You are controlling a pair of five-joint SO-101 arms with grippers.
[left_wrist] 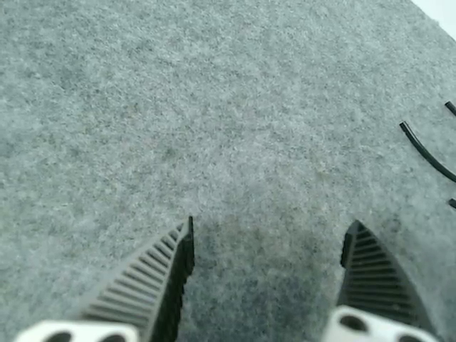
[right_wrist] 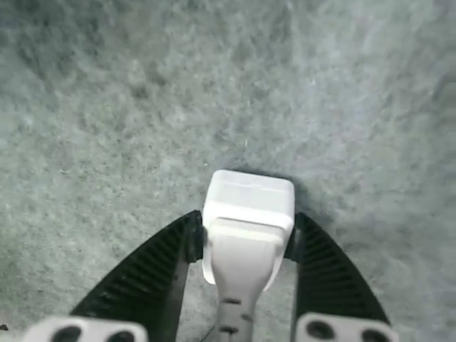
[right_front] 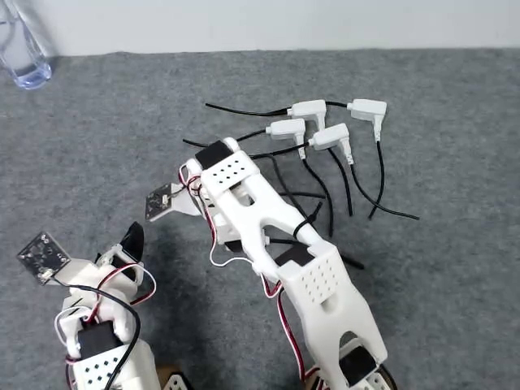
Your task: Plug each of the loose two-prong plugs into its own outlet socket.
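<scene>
Four loose white two-prong plugs with black cords lie at the far middle of the grey felt: one point(right_front: 309, 108), a second point(right_front: 367, 108), a third point(right_front: 286, 127) and a fourth point(right_front: 331, 136). My right arm point(right_front: 244, 191) stretches out just short of them. Its gripper point(right_wrist: 244, 226) is shut on another white plug point(right_wrist: 249, 214), black fingers pressing both sides, just above the felt. My left gripper point(left_wrist: 267, 249) stands open over bare felt near the front left point(right_front: 123, 248), nothing between its fingers point(left_wrist: 167, 274).
A clear glass vessel point(right_front: 23, 53) stands at the far left corner. Black cords point(right_front: 341, 183) trail from the plugs toward the right arm and pass under it. A cord end point(left_wrist: 426, 152) lies at the edge of the left wrist view.
</scene>
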